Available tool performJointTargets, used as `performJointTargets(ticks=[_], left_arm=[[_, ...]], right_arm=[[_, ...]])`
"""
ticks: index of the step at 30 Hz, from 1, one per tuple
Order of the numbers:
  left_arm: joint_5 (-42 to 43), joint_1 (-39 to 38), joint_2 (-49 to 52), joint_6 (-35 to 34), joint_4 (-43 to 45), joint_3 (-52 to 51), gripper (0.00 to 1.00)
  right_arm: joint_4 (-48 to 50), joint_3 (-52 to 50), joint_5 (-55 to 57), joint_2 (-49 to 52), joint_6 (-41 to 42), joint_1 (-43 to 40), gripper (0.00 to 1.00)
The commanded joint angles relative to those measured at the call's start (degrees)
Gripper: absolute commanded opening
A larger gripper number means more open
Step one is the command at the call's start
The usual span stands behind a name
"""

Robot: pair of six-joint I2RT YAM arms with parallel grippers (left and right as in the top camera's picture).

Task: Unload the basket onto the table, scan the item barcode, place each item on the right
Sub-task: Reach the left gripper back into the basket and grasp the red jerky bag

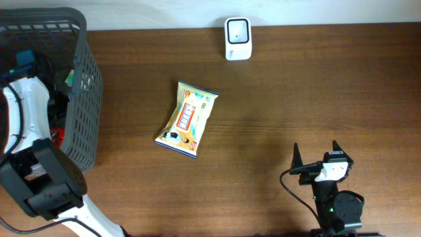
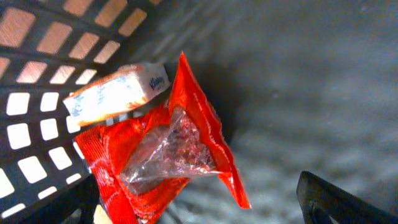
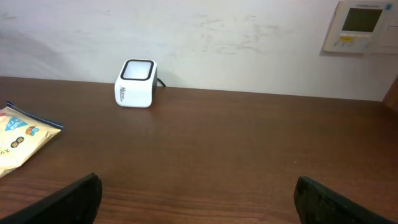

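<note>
The left gripper (image 2: 210, 213) is down inside the grey basket (image 1: 87, 92) at the far left of the table, its jaws spread wide with nothing between them; both dark fingers show clearly, at the lower left and lower right of the wrist view. Just below them lies a red packet (image 2: 168, 158) with a clear window, crumpled on the basket floor against the slotted wall. A small white and orange pack (image 2: 115, 94) lies beside the red packet, on its far left side. I cannot tell whether the fingers touch either of them. The right gripper (image 1: 316, 157) stands at the near right of the table, also fully open and holding nothing, its fingers pointing towards the far edge. A yellow snack packet (image 1: 187, 118) lies flat near the middle of the table, well apart from both grippers, to the left of the right gripper and farther away. It is turned at a slant, with its printed face up. The white scanner (image 1: 237, 38) stands at the far edge of the table against the wall, beyond the yellow packet and slightly to its right. The table (image 1: 296, 92) is dark brown wood. Behind it is a plain white wall, with a small pale control panel (image 3: 360, 25) fixed at the upper right in the right wrist view.
</note>
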Motion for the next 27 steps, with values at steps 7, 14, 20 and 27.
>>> performJointTargets(ticks=[7, 14, 20, 27], left_arm=[[-1.64, 0.83, -0.04, 0.81, 9.09, -9.42, 1.0], [-1.66, 4.28, -0.04, 0.81, 12.11, -11.28, 0.98], [1.27, 4.81, -0.02, 0.79, 14.97, -15.26, 0.7], [1.38, 4.81, -0.11, 0.79, 15.89, -15.32, 0.09]], right_arm=[[-0.2, -0.48, 0.87, -0.33, 0.0, -0.31, 0.98], [-0.2, -0.48, 0.87, -0.33, 0.0, -0.31, 0.98], [-0.2, -0.48, 0.87, -0.33, 0.0, -0.31, 0.98], [-0.2, -0.48, 0.87, -0.33, 0.0, -0.31, 0.98]])
